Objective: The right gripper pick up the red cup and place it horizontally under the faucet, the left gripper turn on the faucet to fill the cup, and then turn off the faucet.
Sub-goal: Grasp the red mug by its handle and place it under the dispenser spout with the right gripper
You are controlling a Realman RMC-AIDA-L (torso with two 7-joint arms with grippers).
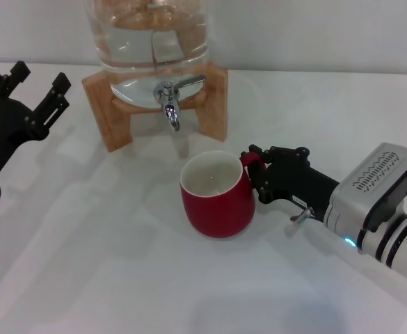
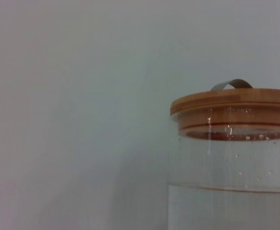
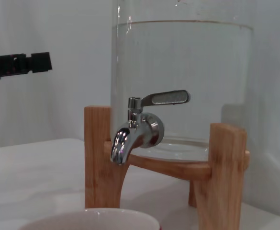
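- Fingers of the right gripper (image 1: 254,167) are closed on the loop handle of the red cup (image 1: 217,197), on the side facing the robot's right.
- The red cup is held slightly tilted over the white worktop (image 1: 106,264), its mouth open upward and its off-white inside showing; no water can be made out in it.
- The cup is in front of the faucet (image 1: 171,97) and a little toward the robot's right of the spout, not directly beneath it.
- The faucet is chrome, with its lever handle lying level and pointing toward the robot's right; the spout curves downward, and no stream falls from it in the right wrist view.
- The glass dispenser (image 1: 151,31) rests on a wooden stand (image 1: 109,104) and holds clear water; the left wrist view shows its wooden lid (image 2: 233,103) with a metal loop on top.
- The left gripper (image 1: 19,104) hovers at the robot's left, well apart from the faucet, its black fingers spread apart and holding nothing.
- The right arm's silver-grey casing carries a ribbed vent panel (image 1: 380,170), and a small light glows at its lower edge.
- No brand, label or legible writing appears on the cup or the dispenser.
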